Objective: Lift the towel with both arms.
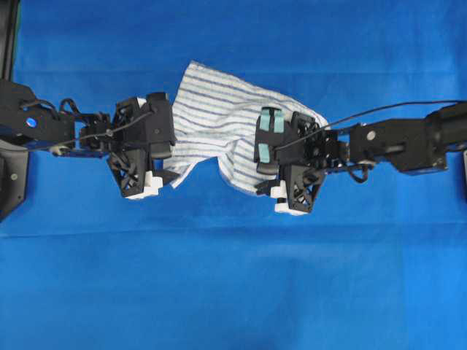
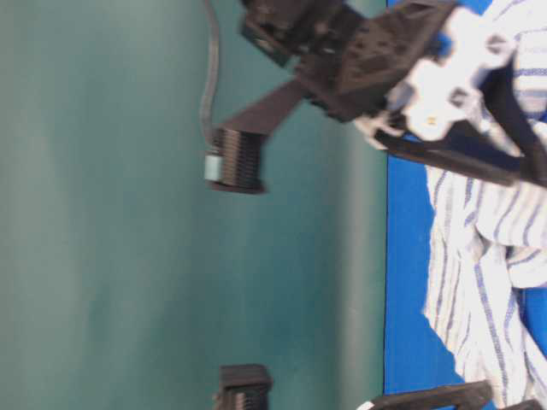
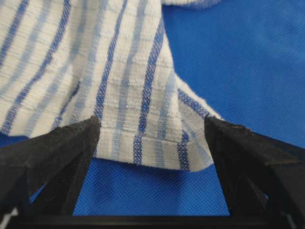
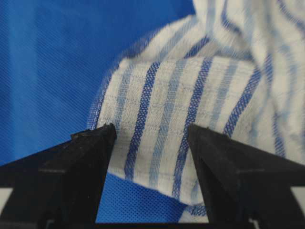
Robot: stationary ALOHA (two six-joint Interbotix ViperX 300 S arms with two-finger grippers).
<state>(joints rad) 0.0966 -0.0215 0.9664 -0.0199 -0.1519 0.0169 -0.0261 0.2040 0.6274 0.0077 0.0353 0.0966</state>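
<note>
A: So, start at the left tool [image 3: 151, 129]. How does it stand?

B: Released, jaws spread wide, nothing between them gripped. Just ahead of its fingertips [image 3: 71, 138] lies a hemmed corner of the striped towel [image 3: 114, 71], flat on the blue surface [image 3: 248, 62].

A: And the right tool [image 4: 151, 131]?

B: Also released and empty. A folded edge of the same towel sits between and just beyond its two wedges, stripes running away from the camera.

A: Seen from overhead, where does the towel lie?

B: Crumpled between the two arms, its long axis running from the upper left down to the lower right. The left tool [image 1: 162, 131] meets its left edge; the right tool [image 1: 268, 138] sits over its right part, reaching further onto the cloth.

A: Which is nearer a grip?

B: Both look close. I'd judge each needs only to settle onto its fold and pinch. Whether the tips already touch the fabric I can't tell; the table-level view is too blurred and cropped to settle it.
</note>
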